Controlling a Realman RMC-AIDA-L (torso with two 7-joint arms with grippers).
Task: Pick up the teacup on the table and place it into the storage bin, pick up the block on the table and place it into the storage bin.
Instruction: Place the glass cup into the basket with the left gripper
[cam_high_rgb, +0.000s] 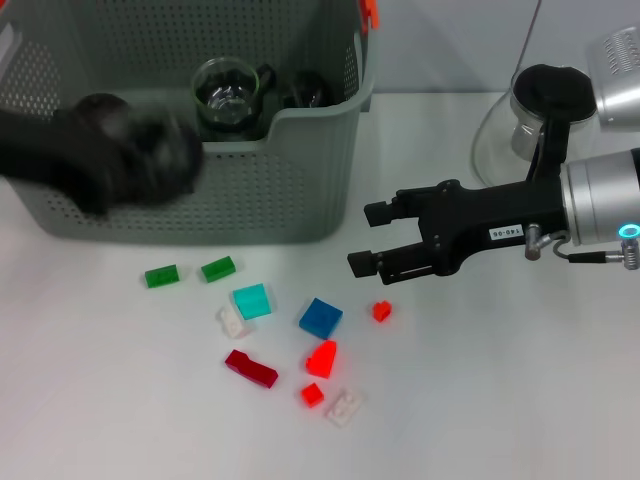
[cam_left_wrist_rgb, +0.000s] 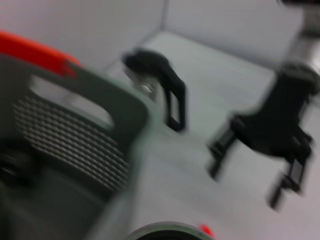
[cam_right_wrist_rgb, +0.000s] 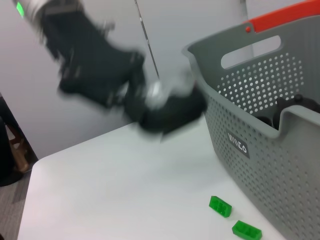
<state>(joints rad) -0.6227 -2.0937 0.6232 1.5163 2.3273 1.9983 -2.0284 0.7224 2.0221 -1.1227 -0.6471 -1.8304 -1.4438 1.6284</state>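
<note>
The grey-green perforated storage bin (cam_high_rgb: 250, 190) stands at the back left, with an orange clip (cam_high_rgb: 370, 12) on its rim. A glass teacup (cam_high_rgb: 225, 92) sits inside it beside a dark object (cam_high_rgb: 305, 92). Several blocks lie in front of the bin, among them a blue block (cam_high_rgb: 320, 317), a cyan one (cam_high_rgb: 252, 300) and two green ones (cam_high_rgb: 161, 276) (cam_right_wrist_rgb: 220, 206). My right gripper (cam_high_rgb: 365, 238) hangs open and empty, right of the bin and above the blocks. My left gripper (cam_high_rgb: 150, 155) is a dark blur at the bin's front left wall.
A glass teapot (cam_high_rgb: 535, 120) with a black lid stands at the back right behind my right arm. Red (cam_high_rgb: 321, 358), dark red (cam_high_rgb: 250, 368) and white (cam_high_rgb: 344, 407) blocks lie nearer the front. The bin carries a small black label (cam_right_wrist_rgb: 237, 142).
</note>
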